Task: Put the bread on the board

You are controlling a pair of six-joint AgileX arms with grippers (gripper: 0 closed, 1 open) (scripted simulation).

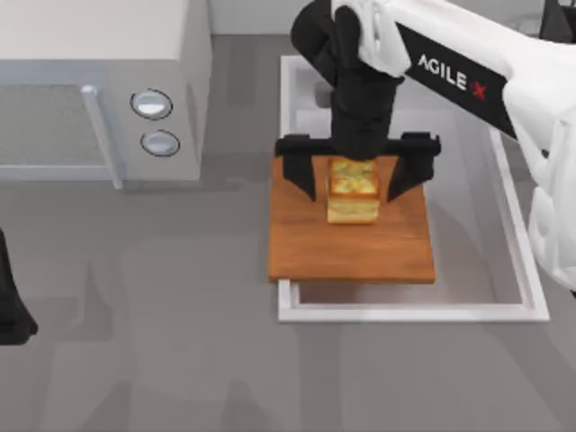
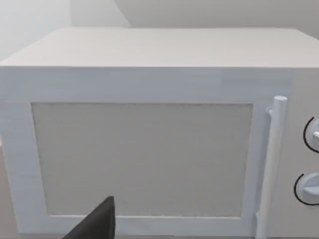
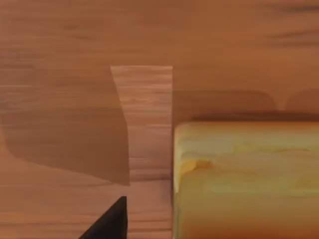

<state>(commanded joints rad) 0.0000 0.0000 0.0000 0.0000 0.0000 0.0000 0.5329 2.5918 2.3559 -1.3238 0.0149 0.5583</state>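
Observation:
The bread [image 1: 353,193], a small tan chunk with a golden mottled top, rests on the orange-brown wooden board [image 1: 351,250], toward its far half. My right gripper [image 1: 352,191] hangs directly over it, open, with its black fingers [image 1: 297,171] spread wide on either side and clear of the bread. The right wrist view shows the bread [image 3: 249,179] up close on the board's grain [image 3: 149,40], with one dark fingertip [image 3: 112,224] beside it. My left arm [image 1: 9,306] is parked at the table's left edge.
The board lies across the left part of a white rectangular sink basin [image 1: 526,270]. A grey microwave [image 1: 99,81] with two knobs and a door handle stands at the back left, facing my left wrist camera [image 2: 149,149]. Grey tabletop lies in front.

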